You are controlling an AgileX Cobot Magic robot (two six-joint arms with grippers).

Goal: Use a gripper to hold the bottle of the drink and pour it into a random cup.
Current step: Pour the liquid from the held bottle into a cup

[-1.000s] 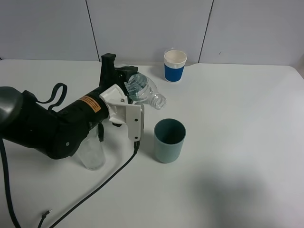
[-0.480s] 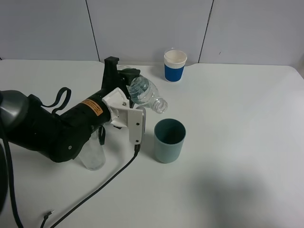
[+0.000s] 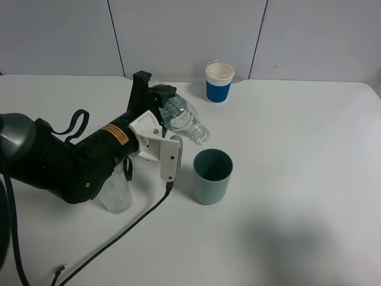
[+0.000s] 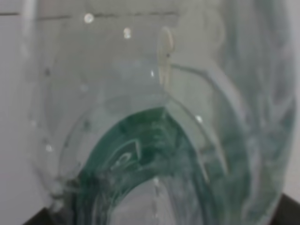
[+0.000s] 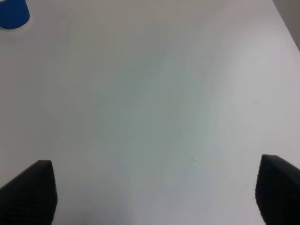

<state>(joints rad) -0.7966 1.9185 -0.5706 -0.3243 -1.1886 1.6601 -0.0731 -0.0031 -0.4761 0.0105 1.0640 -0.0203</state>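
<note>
Clear plastic bottle [image 3: 183,118] tilted in the air, pinched by our left pincer [image 3: 156,100], mouth over the counter [image 3: 297,155] near the teal cup [image 3: 212,176], left wrist, we see its green label [image 4: 136,159] up close, right wrist, right pincer [image 5: 154,187] spread above the counter

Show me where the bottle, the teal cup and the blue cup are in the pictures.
bottle [image 3: 182,117], exterior high view, on its clear body.
teal cup [image 3: 212,182], exterior high view, on its outer wall.
blue cup [image 3: 219,88], exterior high view, on its blue band.
</note>
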